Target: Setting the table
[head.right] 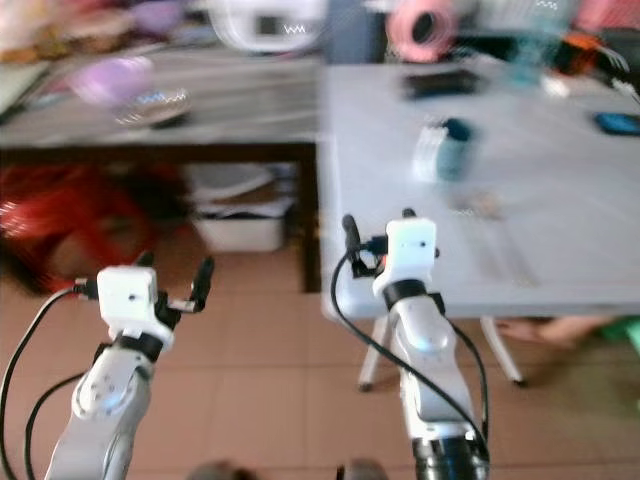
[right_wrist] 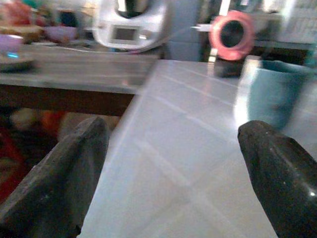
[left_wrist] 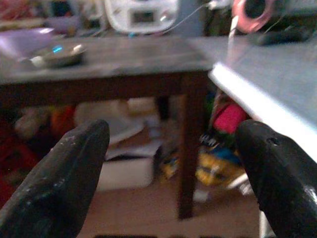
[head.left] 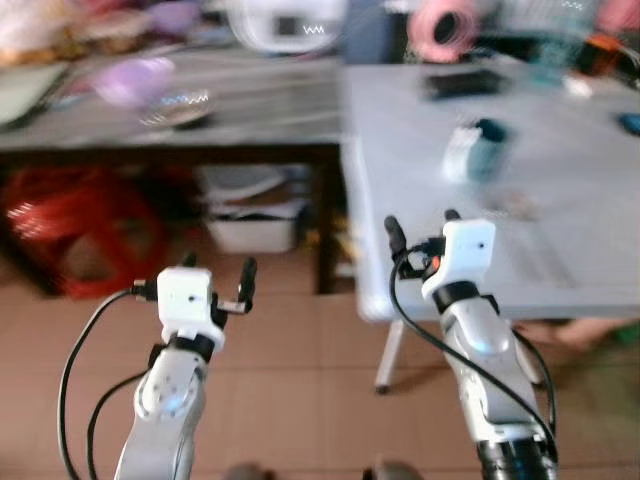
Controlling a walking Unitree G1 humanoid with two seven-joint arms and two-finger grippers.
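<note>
At the white table's near left corner, the right gripper (head.left: 420, 228) hovers with fingers spread, holding nothing. The left gripper (head.left: 218, 272), also spread and empty, hangs over the tiled floor (head.left: 300, 360). A teal cup (right_wrist: 272, 91) stands mid-table, well apart from both. Setting appears barely begun. Blur leaves no writing legible.

Teal cup (right_wrist: 271, 91) on pale grey table (head.left: 560, 200); terracotta-tiled floor (head.left: 300, 380).
</note>
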